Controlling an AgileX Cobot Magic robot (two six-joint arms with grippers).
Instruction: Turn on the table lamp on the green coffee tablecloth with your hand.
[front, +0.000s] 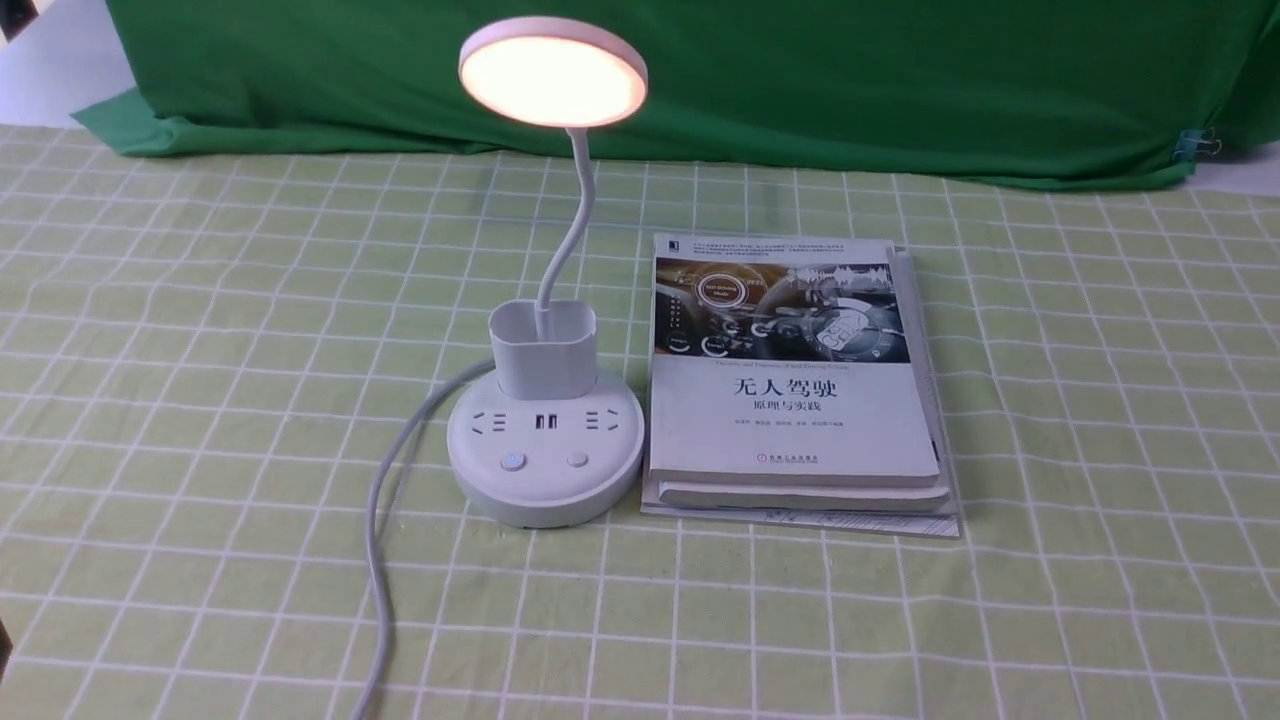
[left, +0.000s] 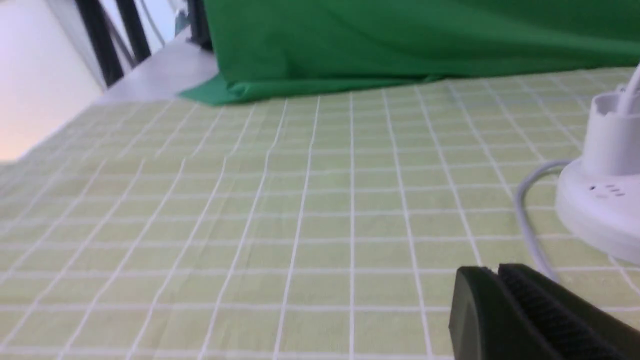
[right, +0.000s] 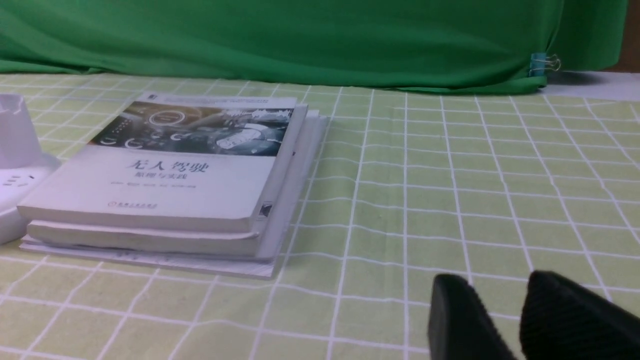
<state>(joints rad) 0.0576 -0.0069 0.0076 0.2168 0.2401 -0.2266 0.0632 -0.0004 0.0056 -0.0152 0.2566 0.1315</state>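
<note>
Front view | table lamp (front: 548, 300) lit; I judge task done | left end effector (left: 495, 280) together, empty | right end effector (right: 500, 300) slightly apart, empty.

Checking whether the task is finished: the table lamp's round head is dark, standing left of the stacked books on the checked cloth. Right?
Not quite. The front view shows the table lamp head glowing, so it is lit; it does stand left of the stacked books on the checked cloth.

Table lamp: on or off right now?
On. The table lamp has its round disc head glowing warm orange-white in the front view, brighter than its white rim.
</note>
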